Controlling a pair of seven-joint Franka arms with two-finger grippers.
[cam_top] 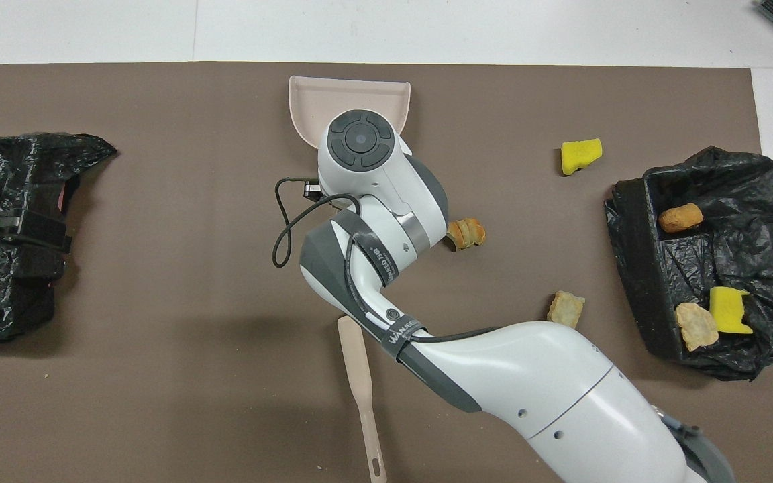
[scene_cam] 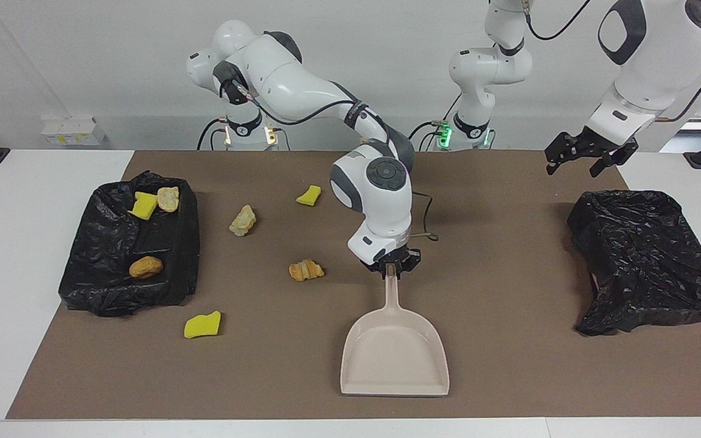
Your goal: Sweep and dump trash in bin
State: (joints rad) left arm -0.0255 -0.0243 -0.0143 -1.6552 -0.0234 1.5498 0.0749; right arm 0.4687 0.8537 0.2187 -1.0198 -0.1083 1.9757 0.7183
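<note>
Facing view: right hand (scene_cam: 391, 272) clamped on the handle tip of the beige dustpan (scene_cam: 394, 359), pan just above the brown mat (scene_cam: 509, 255), mouth pointing away from the robots. Left hand (scene_cam: 585, 159) waits in the air, fingers spread wide, holding nothing, over the mat near the closed black bag (scene_cam: 648, 261). Trash: croissant-like lump (scene_cam: 306, 270) just beside the right hand, apart from it; tan lump (scene_cam: 243, 220) and yellow scrap (scene_cam: 309, 195) nearer the robots; yellow sponge (scene_cam: 202, 325) near the lined bin (scene_cam: 101, 286). In the bin: yellow scrap, tan lump, orange lump.

Overhead view: right arm covers the dustpan (cam_top: 306, 100) handle; hand itself hidden. Brush (cam_top: 359, 382) lies on the surface partly under the arm. Croissant lump (cam_top: 467, 233), tan lump (cam_top: 565, 308), yellow sponge (cam_top: 581, 155) loose on the mat. Bin (cam_top: 635, 255) at the right arm's end holds three bits.
</note>
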